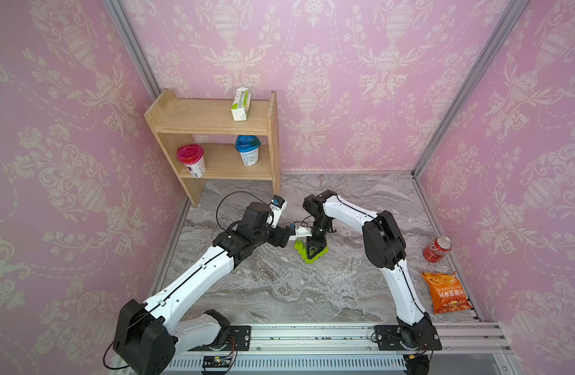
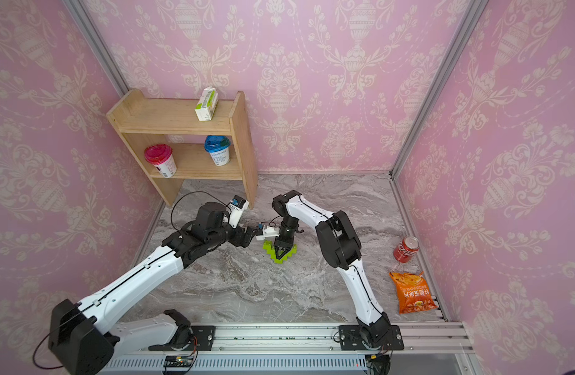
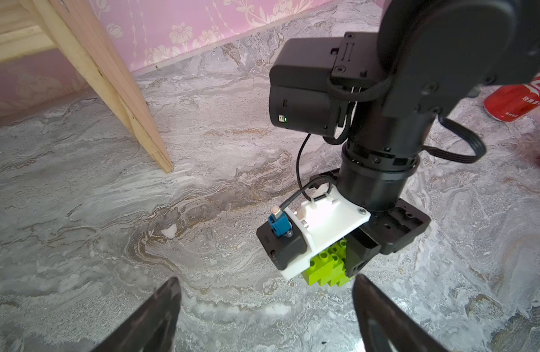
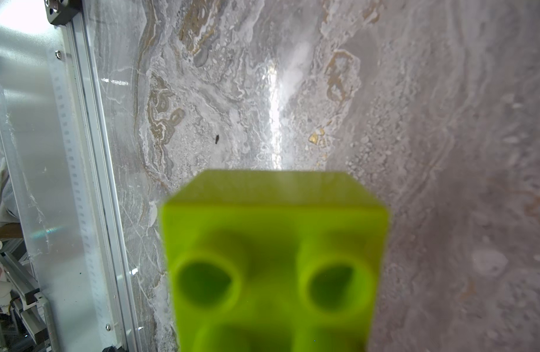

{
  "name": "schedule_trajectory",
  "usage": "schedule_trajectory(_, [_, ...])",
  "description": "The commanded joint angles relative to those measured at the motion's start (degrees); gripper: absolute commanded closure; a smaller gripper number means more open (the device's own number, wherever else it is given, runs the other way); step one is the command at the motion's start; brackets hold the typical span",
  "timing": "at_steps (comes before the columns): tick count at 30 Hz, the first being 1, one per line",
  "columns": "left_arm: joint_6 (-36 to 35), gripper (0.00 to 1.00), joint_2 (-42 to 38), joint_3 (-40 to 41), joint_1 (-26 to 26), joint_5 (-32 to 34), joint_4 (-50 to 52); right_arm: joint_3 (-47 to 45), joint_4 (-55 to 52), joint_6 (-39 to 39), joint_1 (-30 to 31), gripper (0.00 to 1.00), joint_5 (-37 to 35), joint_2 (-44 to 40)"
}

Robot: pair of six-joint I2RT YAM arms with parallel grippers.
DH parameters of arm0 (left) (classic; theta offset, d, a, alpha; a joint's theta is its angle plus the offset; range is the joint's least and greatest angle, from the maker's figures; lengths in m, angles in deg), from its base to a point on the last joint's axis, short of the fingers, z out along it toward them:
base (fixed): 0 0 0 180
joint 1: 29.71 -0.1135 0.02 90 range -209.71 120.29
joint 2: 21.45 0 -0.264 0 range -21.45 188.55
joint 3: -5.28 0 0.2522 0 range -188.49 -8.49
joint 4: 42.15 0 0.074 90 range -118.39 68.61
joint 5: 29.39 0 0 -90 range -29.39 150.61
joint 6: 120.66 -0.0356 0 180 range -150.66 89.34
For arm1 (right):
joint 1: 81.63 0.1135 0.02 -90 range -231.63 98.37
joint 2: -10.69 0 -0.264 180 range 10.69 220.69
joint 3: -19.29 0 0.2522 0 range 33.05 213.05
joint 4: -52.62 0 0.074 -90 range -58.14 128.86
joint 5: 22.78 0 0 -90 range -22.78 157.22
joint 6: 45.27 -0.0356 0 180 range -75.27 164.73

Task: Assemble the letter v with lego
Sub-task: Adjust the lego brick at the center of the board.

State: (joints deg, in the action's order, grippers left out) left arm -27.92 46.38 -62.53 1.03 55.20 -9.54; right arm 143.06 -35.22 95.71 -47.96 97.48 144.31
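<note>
While its fingers are closed on a brick, the right claw (image 1: 313, 252) is pointed straight down onto the middle of the letter v (image 1: 309, 259), which is seen lying on the marbled surface (image 1: 279, 289) near its centre. Much of the right wrist view is filled by one blurred lego brick (image 4: 275, 243). Just beside the letter v, the left claw (image 3: 266, 279) is held spread and empty over the surface. Farther out, a red can (image 1: 437, 249) and an orange snack bag (image 1: 445, 292) are placed by the right edge, and a wooden shelf (image 1: 211, 130) is set in the back left corner.
</note>
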Motion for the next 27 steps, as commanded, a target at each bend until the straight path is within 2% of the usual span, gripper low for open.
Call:
schedule_trajectory(1, [1.3, 0.12, -0.69, 0.74, -0.68, 0.22, -0.83, 2.34, -3.35, 1.06, -0.16, 0.69, 0.98, 0.84])
schedule_trajectory(4, [1.3, 0.12, -0.68, 0.78, -0.76, 0.05, -1.16, 2.84, -3.35, 1.03, -0.18, 0.66, -0.01, 1.18])
schedule_trajectory(7, [1.38, 0.12, -0.6, 0.96, -0.75, -0.04, -1.38, 3.14, -3.17, 1.13, -0.18, 0.56, -0.76, 1.33])
schedule_trajectory(11, [1.42, 0.12, -0.34, 1.15, -0.86, -0.29, -1.71, 4.52, -3.56, 1.4, -0.22, 0.51, -1.84, 1.64])
schedule_trajectory(20, [1.43, 0.11, -0.69, 1.22, -0.95, 0.1, -1.66, 7.66, -1.7, -0.67, -0.69, 0.48, -6.84, 1.54])
schedule_trajectory(23, [2.13, 0.1, -1.1, 2.1, -1.27, 4.12, -1.93, 6.7, 3.62, -4.97, -2.3, 0.48, -9.22, -1.4])
schedule_trajectory(27, [3.26, 0.02, -1.71, 6.69, -5.42, 18.41, -3.68, -2.95, 16.81, -16.23, -7.58, 0.47, -13.21, -10.29])
